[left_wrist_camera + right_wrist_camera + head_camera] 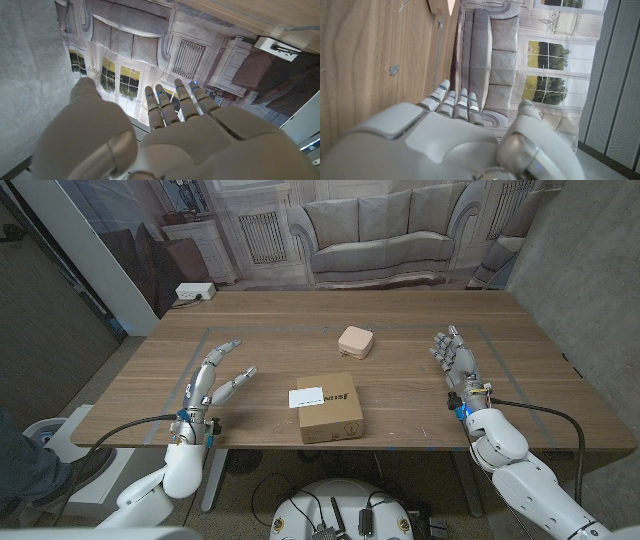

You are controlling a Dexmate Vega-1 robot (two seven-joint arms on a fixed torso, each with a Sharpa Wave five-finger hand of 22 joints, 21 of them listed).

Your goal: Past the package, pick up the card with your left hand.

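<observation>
Your left hand (215, 380) holds nothing: its fingers are spread and reach forward over the table (150, 380), with the thumb pointing toward the middle. The right hand (455, 358) is likewise released, fingers apart and upright near the table's right side.

The card (305, 397) is the white slip on top of the cardboard box (329, 407), at the left part of its top, sticking out over the box's left edge. It lies well apart from your left hand, off to the hand's right.

The likeliest trouble is the card itself: it looks thin and flat on the box top, so fingertips may slide over it or push it across the box rather than lift it. Coming in from the left, your fingers could also nudge the box and carry the card along (the box looks light enough to shift). The small pink case (355, 342) stands further back and should be out of your path.

The box top bears dark printed lettering, seen upside down and too small to read with confidence. The card looks plain white, with no marks to be seen.
</observation>
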